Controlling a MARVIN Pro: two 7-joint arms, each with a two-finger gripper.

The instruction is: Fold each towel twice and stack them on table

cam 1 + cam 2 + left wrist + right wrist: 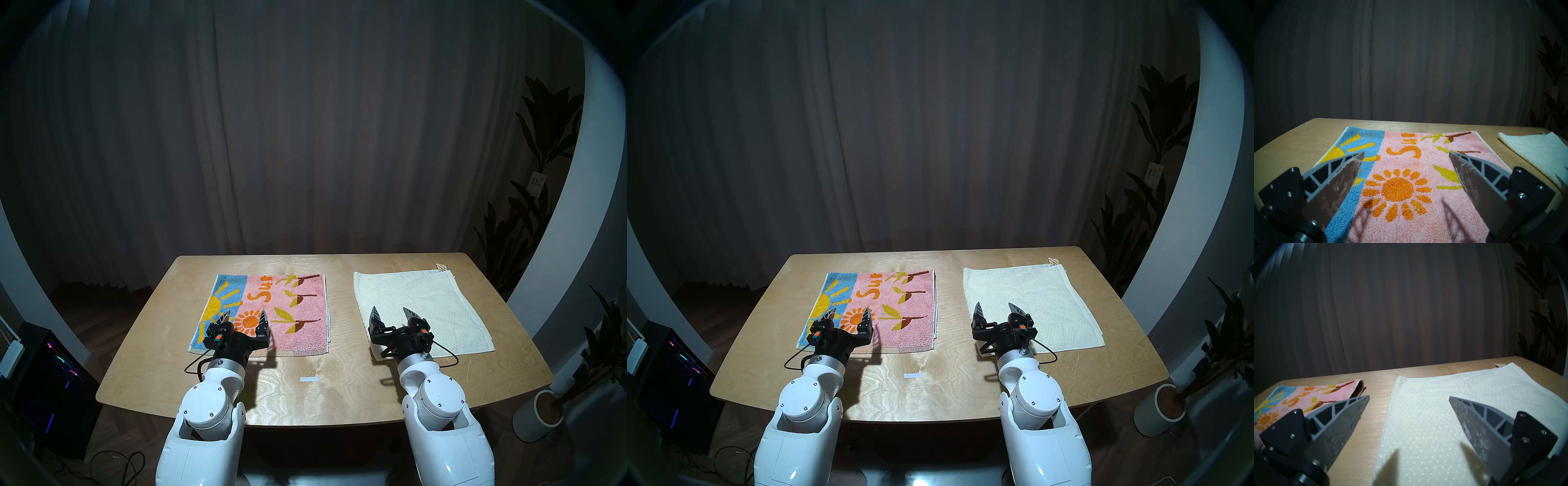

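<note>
Head left: you see the left pincer (245,316) spread wide and empty above the sun towel (268,314), near its front edge.
Head right: your right pincer (997,309) is wide apart too, gripping nothing, over the cream towel (1034,305); both towels lie flat on the table (932,390).
Left wrist: sun towel (1407,169) lies below and ahead of the fingers (1339,178).
Right wrist: cream towel (1423,412) lies beneath, sun towel (1313,395) off to its left.
</note>
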